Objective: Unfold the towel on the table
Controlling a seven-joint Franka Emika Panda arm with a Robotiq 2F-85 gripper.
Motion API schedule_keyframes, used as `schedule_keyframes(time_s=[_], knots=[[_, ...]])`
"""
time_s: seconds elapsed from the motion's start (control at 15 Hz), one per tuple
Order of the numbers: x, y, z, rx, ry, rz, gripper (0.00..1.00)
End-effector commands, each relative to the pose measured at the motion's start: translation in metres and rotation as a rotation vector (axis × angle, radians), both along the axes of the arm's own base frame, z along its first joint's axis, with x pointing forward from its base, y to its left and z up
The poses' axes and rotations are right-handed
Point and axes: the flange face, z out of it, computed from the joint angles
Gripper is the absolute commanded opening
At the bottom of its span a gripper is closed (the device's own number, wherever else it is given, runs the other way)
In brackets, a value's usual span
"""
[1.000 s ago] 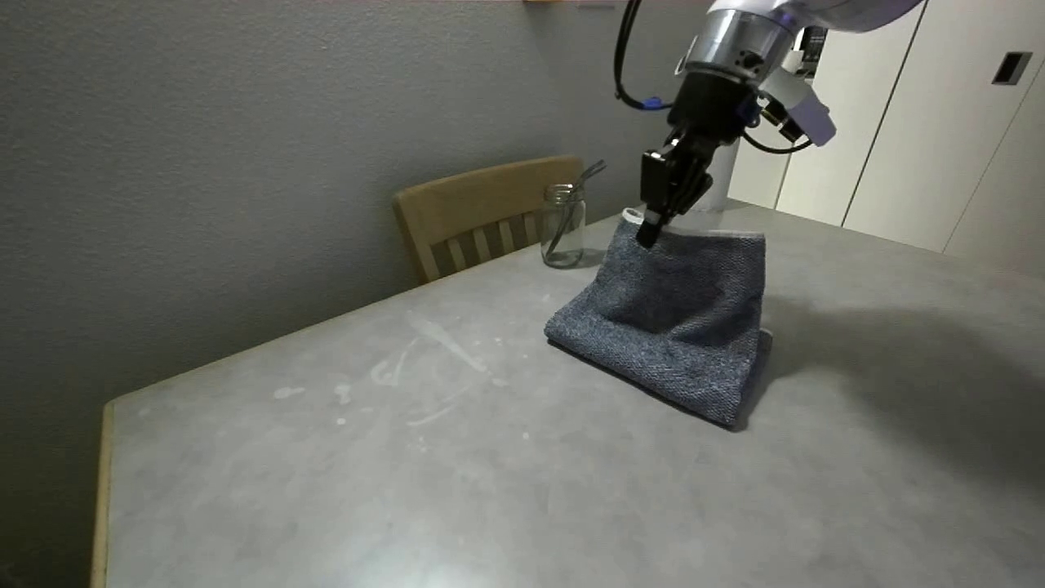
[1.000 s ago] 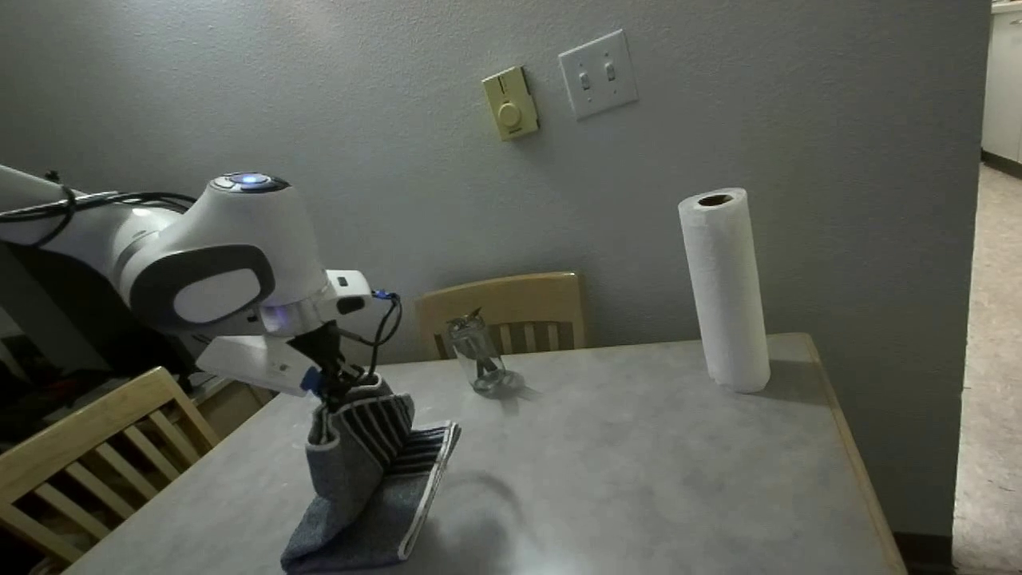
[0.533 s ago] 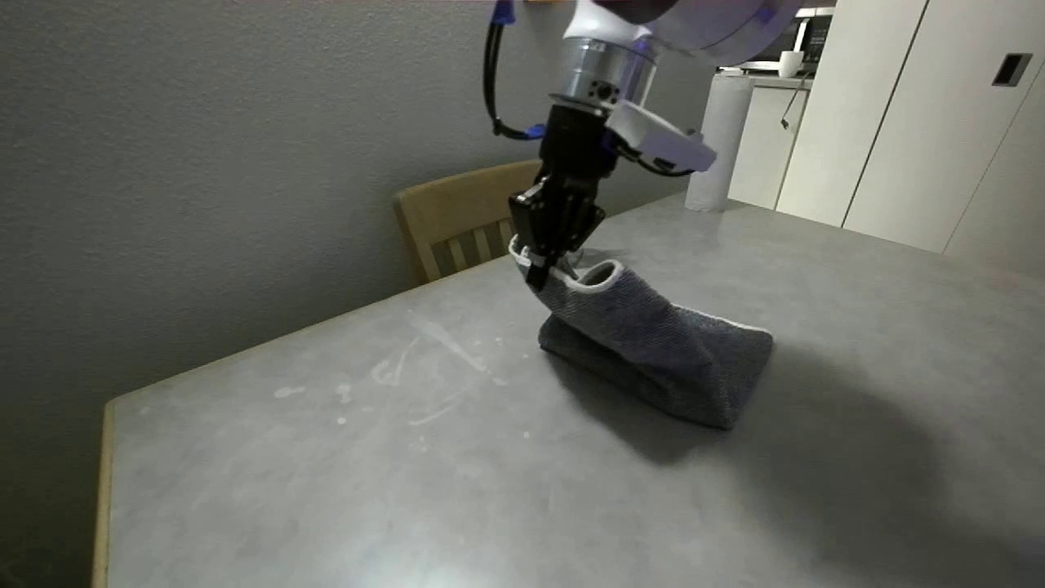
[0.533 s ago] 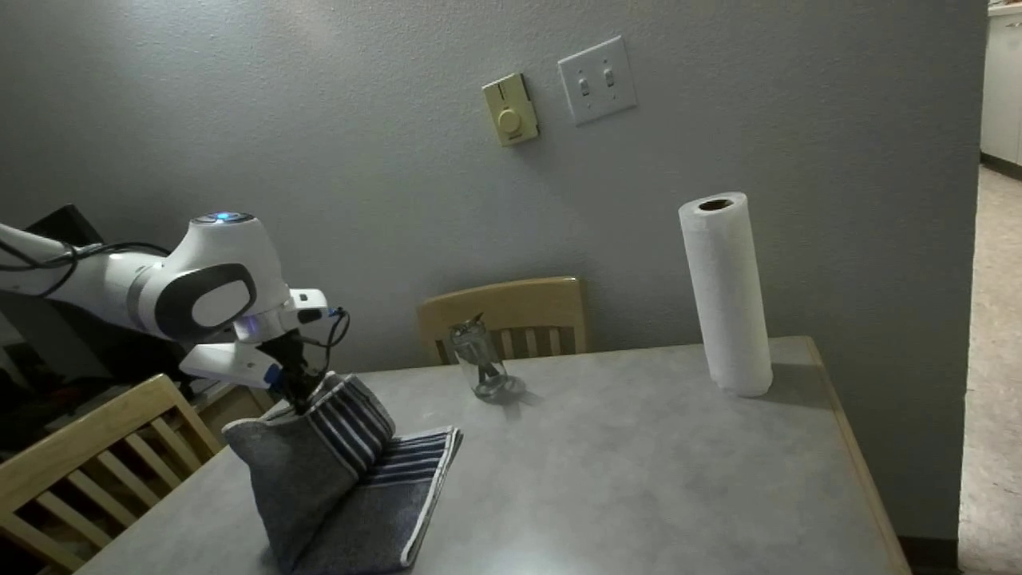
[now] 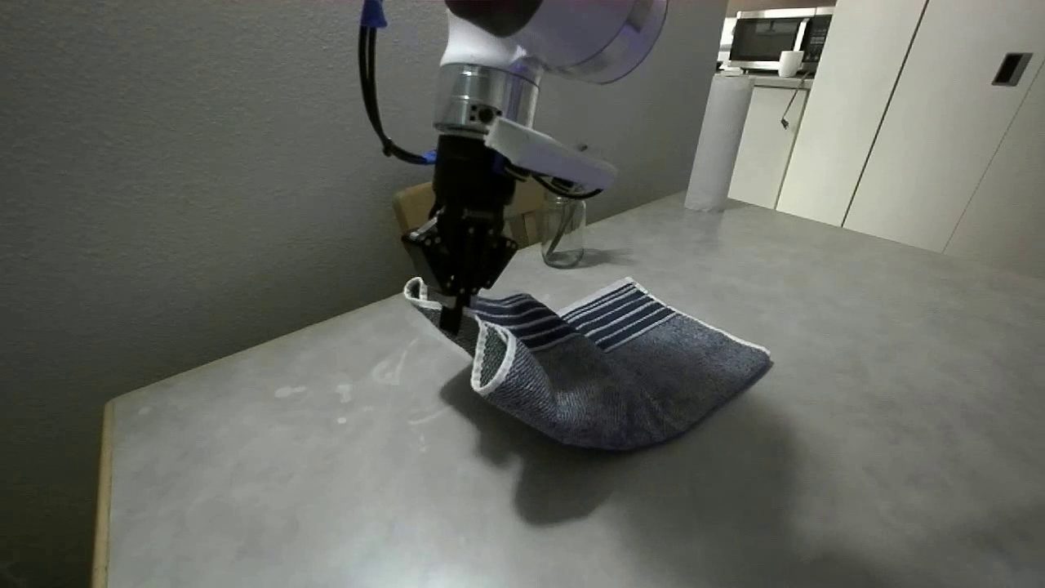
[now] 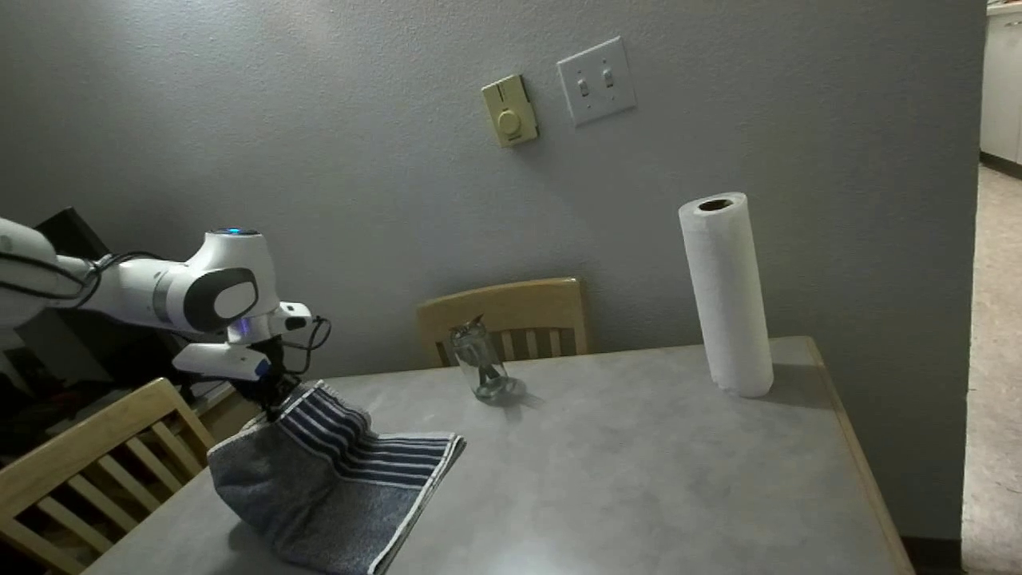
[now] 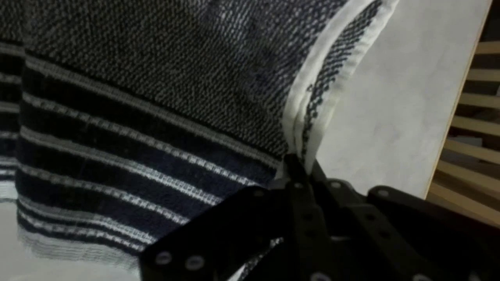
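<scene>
Towel (image 5: 620, 380): dark blue-grey, light edge trim, thin pale stripes over a navy band. It occupied the centre of the frame in an exterior view; its left part was raised off the table (image 5: 326, 506) and curled, and its right part lay flat.

Gripper (image 7: 300, 169): black, right of centre in the wrist view. Its fingers were pressed together, pinching the towel's trimmed edge.

Table: light grey, faintly mottled. It spread across the lower frame in both exterior views.

Glass jar (image 6: 477, 358): clear. It stood on the table, just left of the frame's middle in an exterior view.

Wooden chair (image 6: 511, 310): its backrest showed behind the jar.

Another wooden chair (image 6: 92, 439): it stood at lower left of the same frame.

Paper towel roll (image 6: 726, 295): white. It stood on the table at the frame's right.
</scene>
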Motion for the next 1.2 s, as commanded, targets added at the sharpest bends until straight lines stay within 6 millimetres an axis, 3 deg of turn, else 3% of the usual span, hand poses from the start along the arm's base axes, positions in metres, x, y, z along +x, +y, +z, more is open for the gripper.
schedule_keyframes(time_s=[0.0,0.2,0.27,0.4,0.6,0.73,1.0,1.13], knots=[[0.015,0.025,-0.003,0.038,0.036,0.052,0.01],[0.022,0.049,-0.015,0.072,0.003,0.068,0.01],[0.023,0.054,-0.024,0.073,-0.006,0.075,0.29],[0.022,0.060,-0.035,0.097,-0.007,0.102,0.36],[0.020,0.065,-0.045,0.102,0.001,0.144,0.58],[0.020,0.066,-0.045,0.087,-0.001,0.171,0.73],[0.022,0.053,-0.020,0.004,-0.005,0.207,0.99],[0.024,0.044,-0.010,-0.026,-0.006,0.212,1.00]])
